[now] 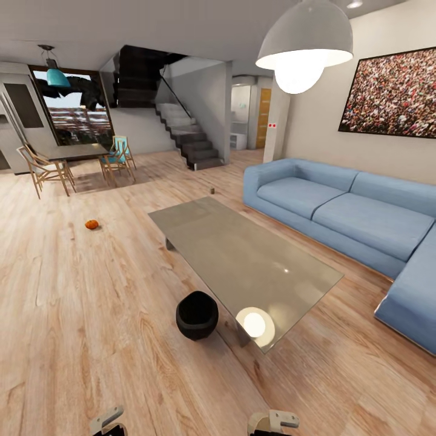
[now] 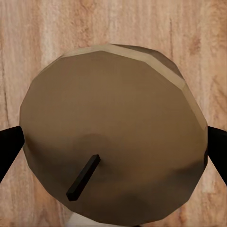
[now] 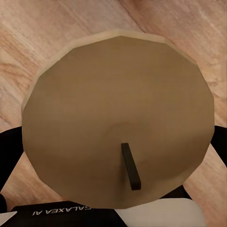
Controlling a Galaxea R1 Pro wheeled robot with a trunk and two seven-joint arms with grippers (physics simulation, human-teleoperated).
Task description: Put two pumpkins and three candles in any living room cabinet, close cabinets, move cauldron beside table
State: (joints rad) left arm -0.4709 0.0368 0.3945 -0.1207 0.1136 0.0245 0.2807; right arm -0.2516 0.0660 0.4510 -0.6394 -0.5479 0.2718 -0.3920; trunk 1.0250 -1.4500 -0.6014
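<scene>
Each gripper is squeezing a tan candle: the left candle (image 2: pixel 113 137) and the right candle (image 3: pixel 118 127) are showing their wick ends to the cameras. Farther off, the black cauldron (image 1: pixel 197 315) is sitting upright, touching the glass table (image 1: pixel 242 260). A pumpkin (image 1: pixel 91 224) is lying on the floor beyond.

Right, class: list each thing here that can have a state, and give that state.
Left tool: shut on a candle.
Right tool: shut on another candle.
Pumpkin: lying on the floor.
Cauldron: upright, beside the coffee table.
Ceiling lamp: lit.
</scene>
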